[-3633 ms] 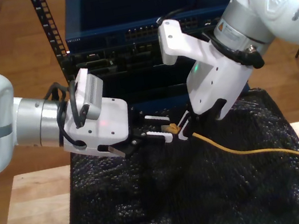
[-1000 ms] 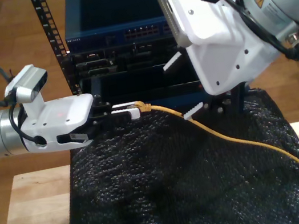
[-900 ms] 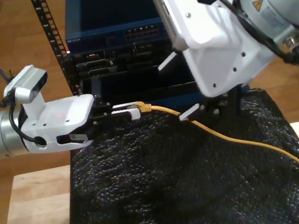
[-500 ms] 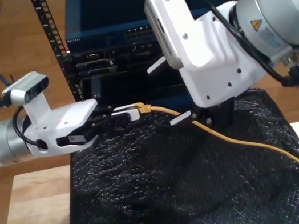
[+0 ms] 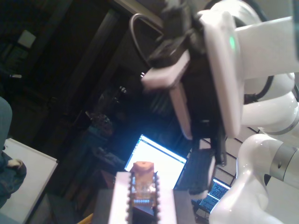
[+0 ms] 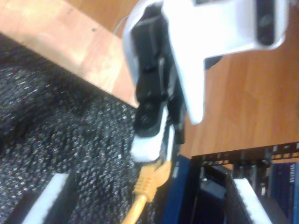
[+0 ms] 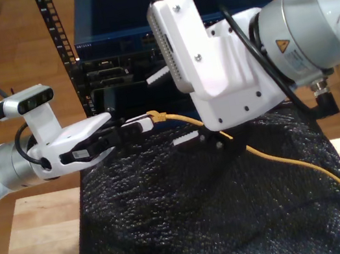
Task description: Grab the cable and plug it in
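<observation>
The cable (image 7: 275, 161) runs from the exterior view's near right across the black mat (image 7: 207, 225) to its plug (image 5: 142, 184), clamped in the first gripper (image 7: 146, 122) at the exterior view's left. The second gripper (image 7: 173, 106), just beside it, hangs with jaws spread, holding nothing

Black bubble-wrap mat (image 7: 205, 213) on wood table (image 7: 40, 248); blue rack equip (image 7: 112, 25) behind.
</observation>
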You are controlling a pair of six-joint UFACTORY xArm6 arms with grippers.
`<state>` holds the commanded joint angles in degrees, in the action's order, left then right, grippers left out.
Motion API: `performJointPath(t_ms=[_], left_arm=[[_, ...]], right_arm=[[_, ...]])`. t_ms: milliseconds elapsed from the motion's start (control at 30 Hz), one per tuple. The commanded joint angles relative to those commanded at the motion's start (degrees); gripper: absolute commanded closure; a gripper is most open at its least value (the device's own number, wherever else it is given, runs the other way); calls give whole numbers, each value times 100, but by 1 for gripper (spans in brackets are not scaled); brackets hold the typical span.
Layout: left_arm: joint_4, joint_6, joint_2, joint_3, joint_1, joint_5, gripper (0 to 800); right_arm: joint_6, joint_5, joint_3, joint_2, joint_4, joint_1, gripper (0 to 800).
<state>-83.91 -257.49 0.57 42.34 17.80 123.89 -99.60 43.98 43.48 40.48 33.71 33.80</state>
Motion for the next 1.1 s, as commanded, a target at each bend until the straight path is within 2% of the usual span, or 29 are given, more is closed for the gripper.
performJointPath(t_ms=[133,633,767,1000,1100], left_arm=[[-237,-53,-79,18,0,264,794],[-237,-589,-264,26,-18,651,795],[-237,-897,-325,35,-18,835,795],[-237,-1002,-343,26,-26,853,794],[-237,-1029,-343,18,-26,870,795]], right_arm=[[0,-176,-79,35,-9,9,63],[0,-229,-88,132,0,141,65],[0,-246,-88,123,-9,141,91],[0,-246,-97,123,0,158,92],[0,-246,-97,132,0,281,120]])
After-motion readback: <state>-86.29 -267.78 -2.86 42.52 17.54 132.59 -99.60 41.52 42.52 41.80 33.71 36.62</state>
